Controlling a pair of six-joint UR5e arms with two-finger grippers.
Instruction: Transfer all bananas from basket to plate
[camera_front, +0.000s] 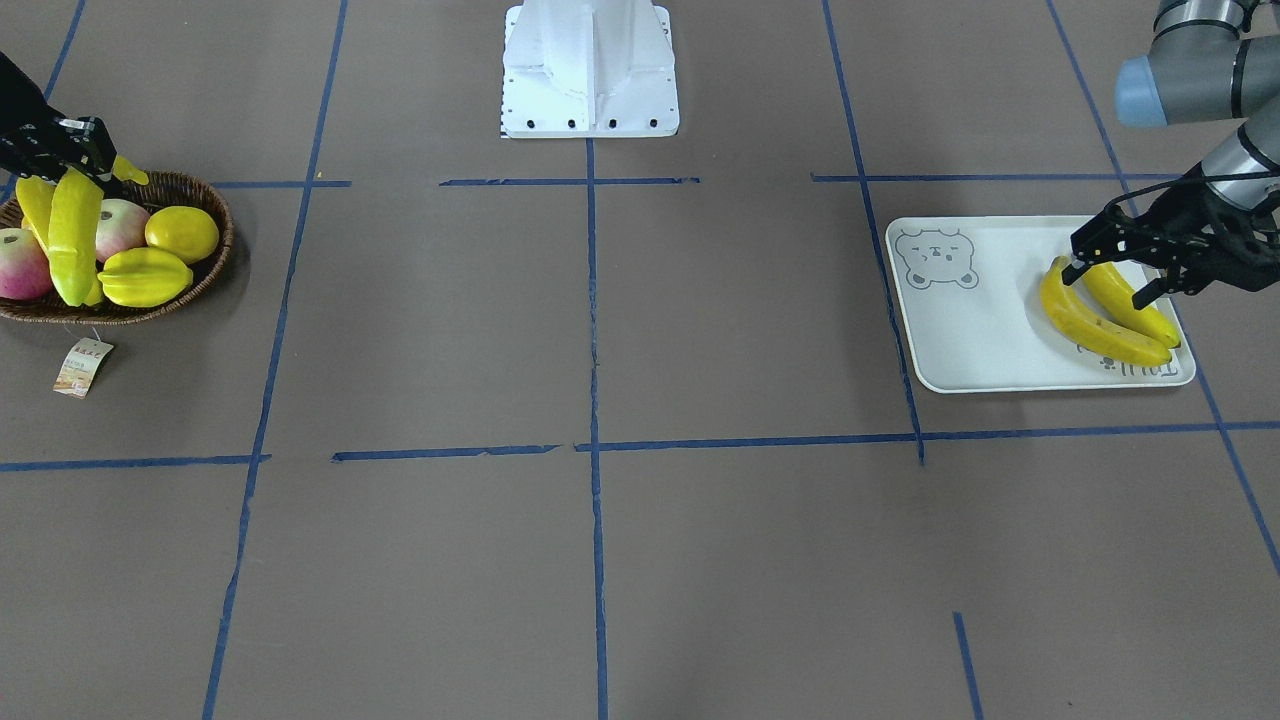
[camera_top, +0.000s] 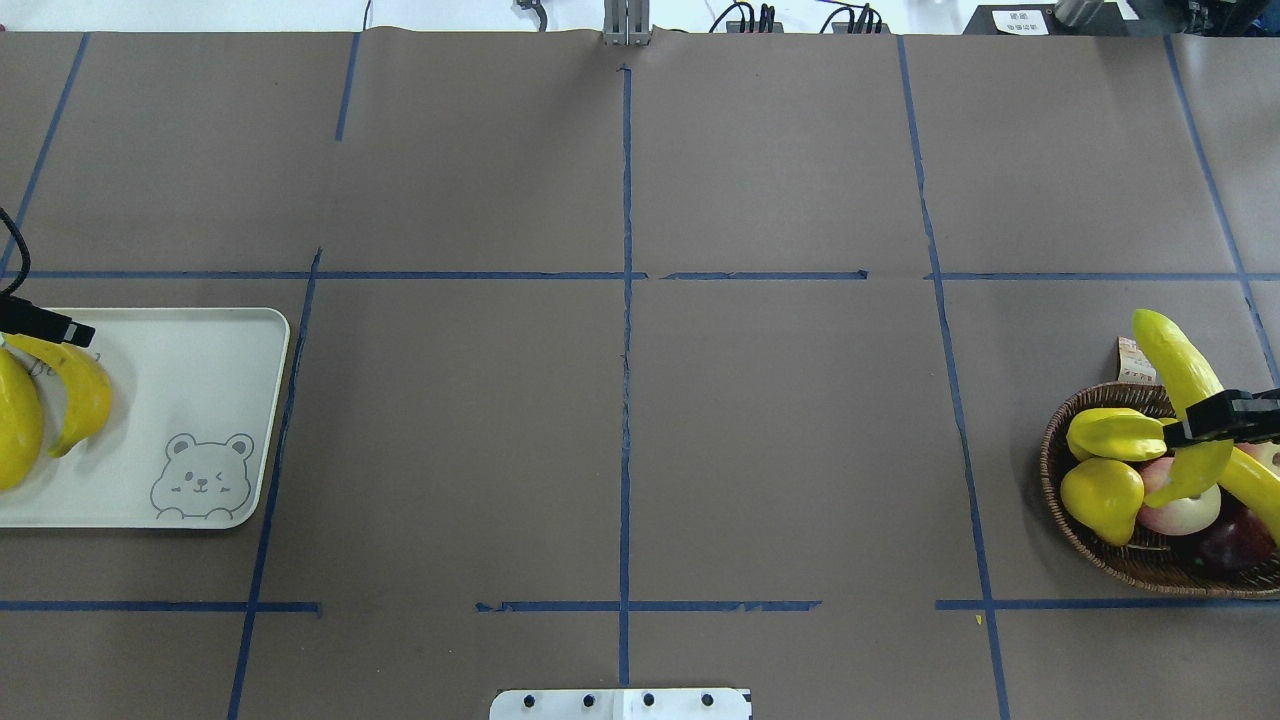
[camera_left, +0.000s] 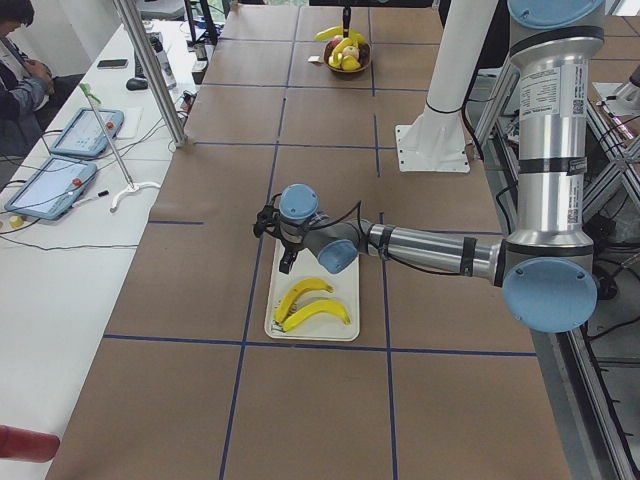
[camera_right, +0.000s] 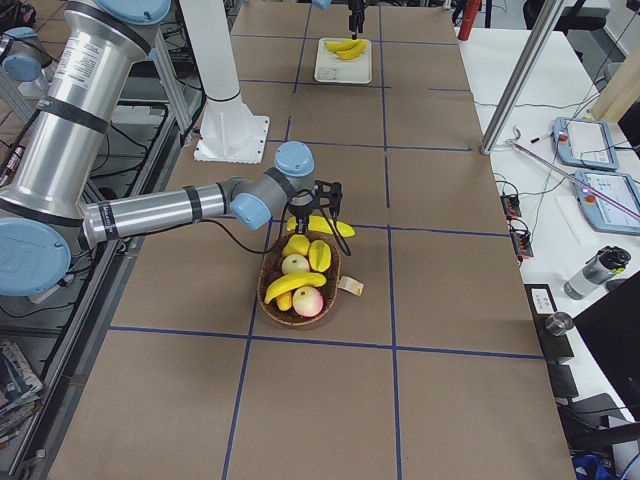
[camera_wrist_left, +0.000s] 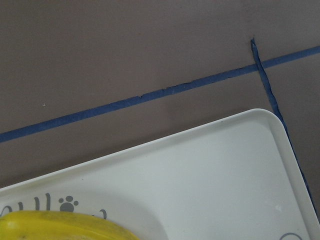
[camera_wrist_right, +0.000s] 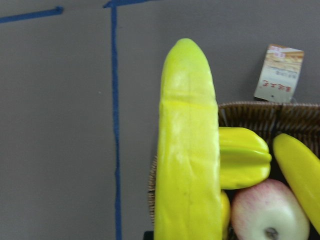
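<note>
The right gripper (camera_top: 1197, 421) is clamped across the middle of one banana (camera_top: 1176, 375) and holds it tilted above the basket (camera_front: 222, 250), with the banana's far end reaching past the rim over the table (camera_front: 600, 330); the right wrist view shows this banana running up the frame, its tip out over the brown surface; a second banana (camera_top: 1256, 482) lies in the basket beside a starfruit (camera_front: 145, 277), a lemon (camera_front: 182, 233) and two apples (camera_front: 120, 226), and a paper tag (camera_front: 83, 367) lies on the table just outside the rim; at the other end of the table, well apart from the basket, the plate (camera_front: 980, 320) carries two bananas side by side near the edge away from the bear drawing, one nearer the front-facing camera (camera_front: 1100, 332) and one behind it (camera_front: 1132, 300); the left gripper (camera_front: 1112, 280) hovers over the plate's side nearer that camera with its fingers spread and gripping nothing; both of those bananas rest flat on the plate.
</note>
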